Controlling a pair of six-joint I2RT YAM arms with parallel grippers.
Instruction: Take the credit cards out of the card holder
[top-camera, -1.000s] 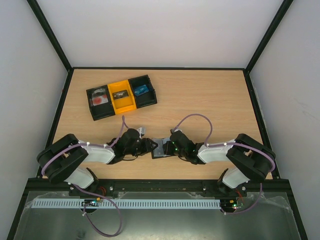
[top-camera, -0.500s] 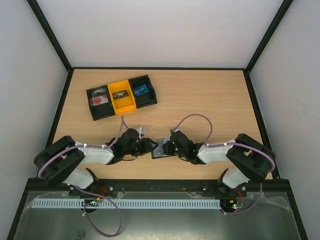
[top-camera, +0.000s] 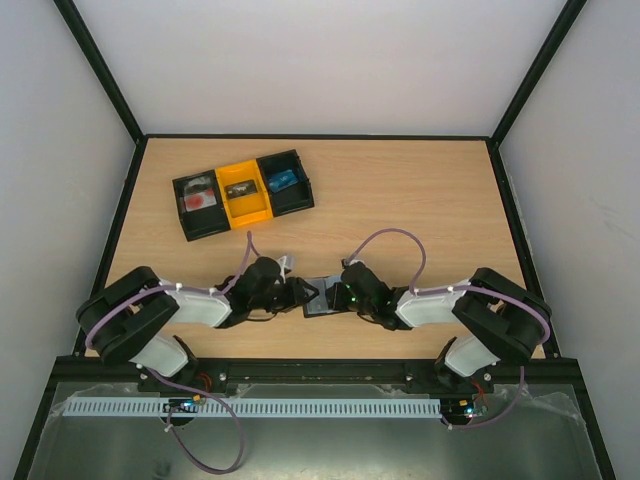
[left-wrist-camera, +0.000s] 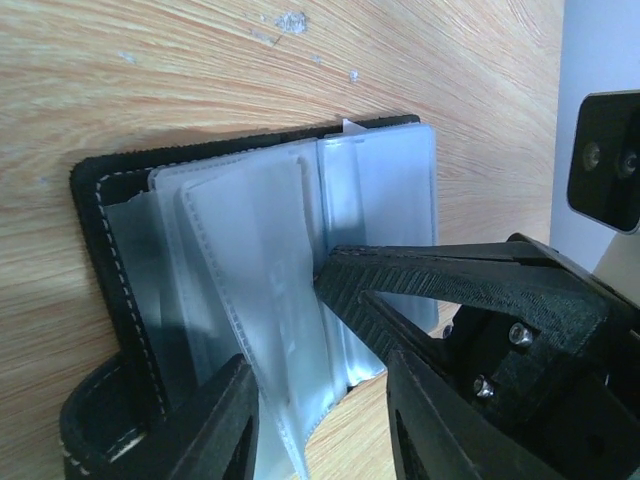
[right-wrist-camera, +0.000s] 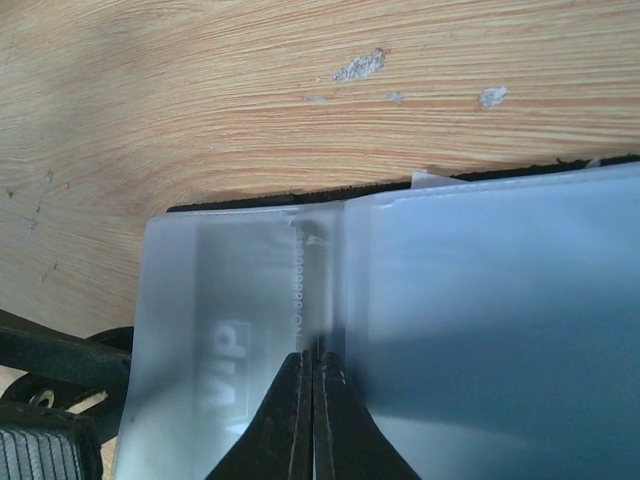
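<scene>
There is one card holder (top-camera: 318, 298), lying open and flat on the table (top-camera: 420, 200) near its front edge, right between the two arms' tips. Up close it is black with a stitched border, and its grey-blue see-through pocket panels (left-wrist-camera: 250, 250) fan up from the spine, several of them overlapping; I can't get a sure count. I can make out only one credit card (right-wrist-camera: 230, 340), a pale one with "vip" and a row of raised digits showing through the pocket on the left in the right wrist view. Whether the other pockets hold cards I cannot tell. The left fingers (left-wrist-camera: 215, 425) stand apart with a clear gap between them, astride the near edge of the holder. One loose panel rises into that gap, lying against the left one, and nothing is pinched. The right fingers (right-wrist-camera: 290, 420) are pressed tight together into a single point, the tip resting on the seam between two pockets, just beside the card. Farther back and to the left on the table, well apart from all this, sits one tray (top-camera: 248, 210) with three compartments, black, yellow, black, each with one small item in it.
</scene>
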